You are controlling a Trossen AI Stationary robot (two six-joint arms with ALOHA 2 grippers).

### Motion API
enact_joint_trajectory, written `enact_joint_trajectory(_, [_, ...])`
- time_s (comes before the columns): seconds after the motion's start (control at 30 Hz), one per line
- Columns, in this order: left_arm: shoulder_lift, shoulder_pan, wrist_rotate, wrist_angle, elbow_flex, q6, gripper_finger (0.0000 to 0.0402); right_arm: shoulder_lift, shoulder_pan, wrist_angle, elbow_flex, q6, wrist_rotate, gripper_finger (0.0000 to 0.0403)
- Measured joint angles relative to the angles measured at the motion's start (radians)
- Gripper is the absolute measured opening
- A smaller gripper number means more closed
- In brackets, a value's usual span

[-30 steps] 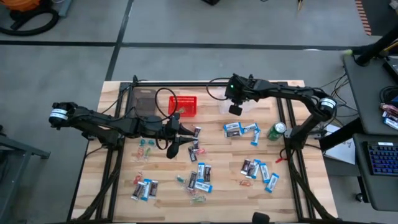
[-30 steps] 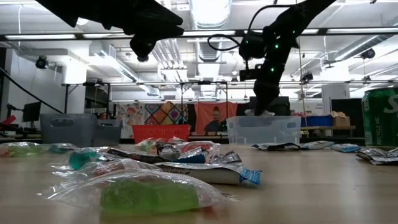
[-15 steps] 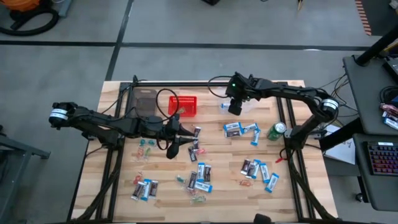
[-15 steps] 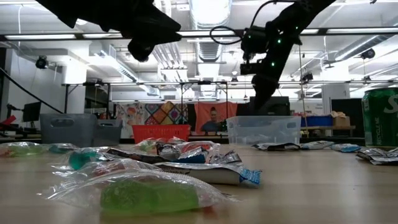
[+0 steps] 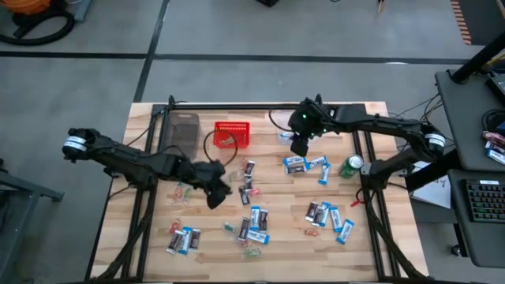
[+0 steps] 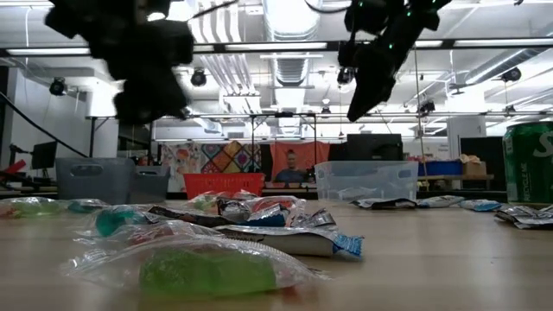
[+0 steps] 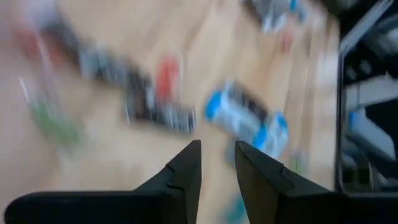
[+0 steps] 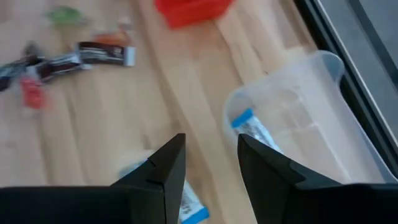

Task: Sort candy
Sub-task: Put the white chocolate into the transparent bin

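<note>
Candy (image 5: 254, 219) lies scattered over the worktop (image 5: 150, 237), mostly in the middle and right. The left gripper (image 7: 217, 163) hovers above the middle pieces, fingers a narrow gap apart, holding nothing. The right gripper (image 8: 210, 158) hangs at the back, just right of the middle, beside a clear bin (image 8: 311, 130) holding one blue-and-white packet (image 8: 252, 127), fingers apart and empty.

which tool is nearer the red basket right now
Left, narrowly. The left tool is over the candy just in front of the red basket; the right tool hangs farther off to its side, by the clear bin.
</note>
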Motion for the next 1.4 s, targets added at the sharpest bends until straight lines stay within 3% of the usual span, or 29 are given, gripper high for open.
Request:
enact_joint_trajectory(0.17, [0.000, -0.111, 0.038, -0.123, 0.000, -0.229, 0.0078, -0.028, 0.070, 0.004, 0.000, 0.011, 0.001, 0.0140])
enact_joint_trajectory(0.37, [0.017, -0.258, 0.039, -0.132, 0.000, -0.471, 0.0078, -0.029, 0.121, 0.012, 0.000, 0.024, 0.008, 0.0141])
enact_joint_trajectory(0.83, [0.108, -0.509, 0.054, -0.192, 0.013, -0.952, 0.0077, -0.028, 0.139, 0.019, -0.001, 0.024, 0.009, 0.0138])
enact_joint_trajectory(1.13, [0.242, -0.560, 0.052, -0.457, 0.233, -0.963, 0.0077, -0.028, 0.141, 0.019, -0.001, 0.024, 0.009, 0.0141])
enact_joint_trajectory(1.4, [0.350, -0.568, 0.082, -0.538, 0.282, -0.992, 0.0080, -0.028, 0.141, 0.019, -0.001, 0.024, 0.008, 0.0142])
